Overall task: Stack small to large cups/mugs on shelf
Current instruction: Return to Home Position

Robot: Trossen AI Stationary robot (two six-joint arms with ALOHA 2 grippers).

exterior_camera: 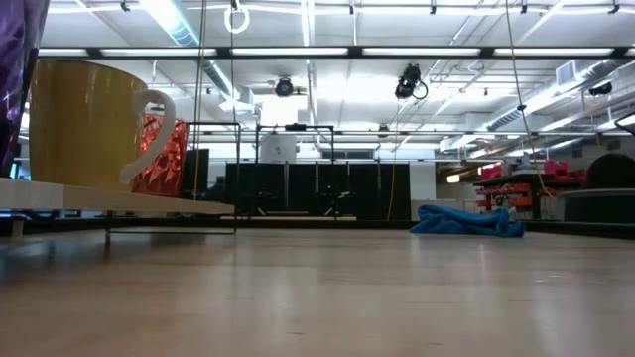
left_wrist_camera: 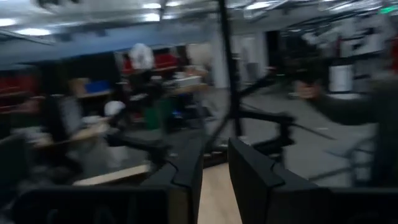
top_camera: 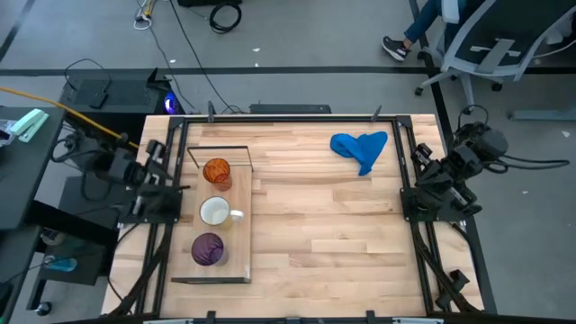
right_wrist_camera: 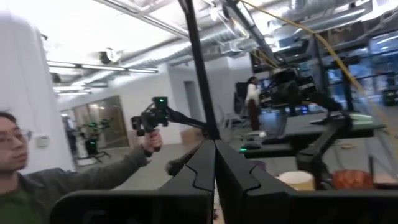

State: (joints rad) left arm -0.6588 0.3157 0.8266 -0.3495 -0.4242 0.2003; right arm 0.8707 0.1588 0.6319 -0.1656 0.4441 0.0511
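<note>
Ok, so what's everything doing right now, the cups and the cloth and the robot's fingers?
Orange cup: upright at one end of the shelf.
Mug: upright in the shelf's middle, handle pointing toward the table's centre.
Purple cup: upright at the other end.
Blue cloth: crumpled on the table, off the shelf.
Left gripper: fingers slightly apart, holding nothing.
Right gripper: fingers shut, holding nothing.

Low view: the faceted purple cup [exterior_camera: 18, 69] is cut off by the left and top edges. The translucent orange cup [exterior_camera: 167, 159] is half hidden behind the handled yellow mug [exterior_camera: 84, 124]. High view: only a person's leg [top_camera: 409, 34] is included, the rest being cut off at the top edge.
</note>
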